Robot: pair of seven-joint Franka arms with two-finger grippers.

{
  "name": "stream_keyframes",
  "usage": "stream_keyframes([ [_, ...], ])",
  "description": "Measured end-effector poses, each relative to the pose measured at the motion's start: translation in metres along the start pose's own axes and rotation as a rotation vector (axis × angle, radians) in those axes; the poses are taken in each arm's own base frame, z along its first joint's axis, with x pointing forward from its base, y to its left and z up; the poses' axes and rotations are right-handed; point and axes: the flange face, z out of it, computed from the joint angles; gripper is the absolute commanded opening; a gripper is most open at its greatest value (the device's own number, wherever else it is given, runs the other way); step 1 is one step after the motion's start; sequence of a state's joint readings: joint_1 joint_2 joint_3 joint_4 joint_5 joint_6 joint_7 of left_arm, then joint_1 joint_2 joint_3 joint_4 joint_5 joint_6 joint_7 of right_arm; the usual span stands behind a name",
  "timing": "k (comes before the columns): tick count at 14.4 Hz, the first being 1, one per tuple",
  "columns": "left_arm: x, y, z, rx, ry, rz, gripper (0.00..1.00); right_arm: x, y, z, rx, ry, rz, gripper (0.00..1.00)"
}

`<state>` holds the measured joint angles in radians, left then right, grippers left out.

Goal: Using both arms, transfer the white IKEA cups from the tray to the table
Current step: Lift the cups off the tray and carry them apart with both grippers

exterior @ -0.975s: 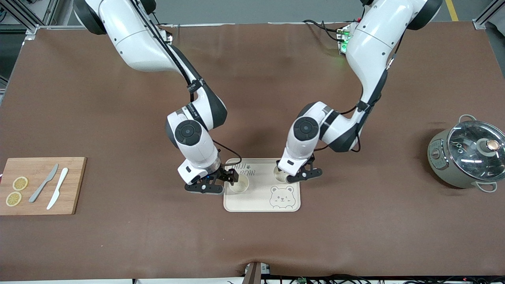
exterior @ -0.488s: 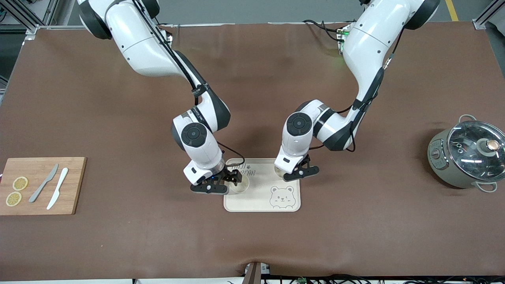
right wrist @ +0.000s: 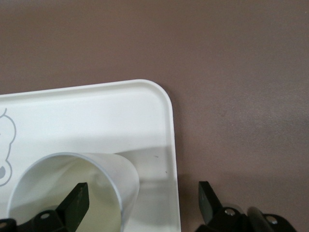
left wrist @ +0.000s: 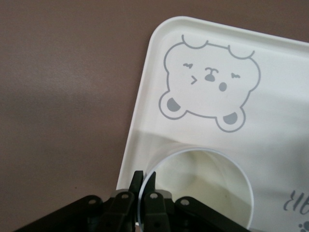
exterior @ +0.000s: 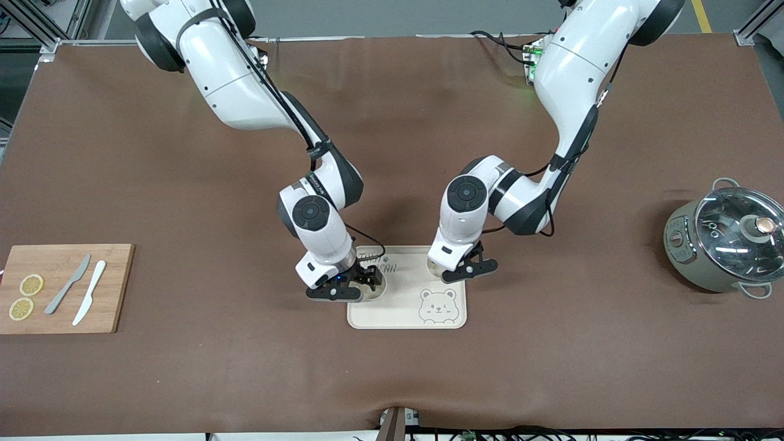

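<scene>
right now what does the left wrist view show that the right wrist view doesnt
Only the left wrist view: the left gripper shut on the rim of one white cup, plus the whole bear print.

Only the right wrist view: the right gripper open, one finger inside the other white cup and one outside it, by a tray corner.

Both: the cream tray on the brown table.

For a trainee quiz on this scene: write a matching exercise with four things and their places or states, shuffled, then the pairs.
1. left gripper
2. right gripper
3. pot
4. cutting board

A. open, astride the wall of the cup nearer the board
B. at the left arm's end of the table
C. shut on the rim of the cup nearer the pot
D. carries two knives and lemon slices

Pairs: 1-C, 2-A, 3-B, 4-D
</scene>
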<state>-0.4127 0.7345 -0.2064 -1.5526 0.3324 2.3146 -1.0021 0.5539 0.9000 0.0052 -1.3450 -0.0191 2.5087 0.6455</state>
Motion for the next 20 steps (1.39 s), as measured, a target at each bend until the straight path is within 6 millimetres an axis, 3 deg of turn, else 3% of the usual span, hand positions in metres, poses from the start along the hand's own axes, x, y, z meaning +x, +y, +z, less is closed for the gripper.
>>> stream_keyframes([
  [2,0.007,-0.010,-0.007,0.037,-0.016,0.015,0.00,0.002,-0.001,-0.003,0.003,0.004,0.000,1.00],
  [4,0.019,-0.023,-0.027,0.053,-0.039,0.036,0.00,0.005,-0.004,-0.007,0.006,0.009,0.000,0.72],
  [6,0.030,-0.039,-0.052,0.051,-0.076,0.065,0.00,0.007,-0.005,-0.009,0.008,0.012,0.000,0.50],
  [10,0.055,-0.077,-0.097,0.034,-0.124,0.104,0.00,0.006,-0.005,-0.009,0.008,0.012,0.000,0.15],
  [12,0.072,-0.111,-0.126,0.008,-0.165,0.146,0.00,0.006,-0.005,-0.009,0.008,0.011,-0.001,0.00],
  [15,0.087,-0.177,-0.163,-0.031,-0.189,0.211,0.00,0.006,-0.006,-0.009,0.008,0.011,-0.001,0.00],
  [20,0.067,-0.253,-0.173,-0.104,-0.156,0.267,0.00,0.007,-0.007,-0.012,0.012,0.015,0.004,0.00],
])
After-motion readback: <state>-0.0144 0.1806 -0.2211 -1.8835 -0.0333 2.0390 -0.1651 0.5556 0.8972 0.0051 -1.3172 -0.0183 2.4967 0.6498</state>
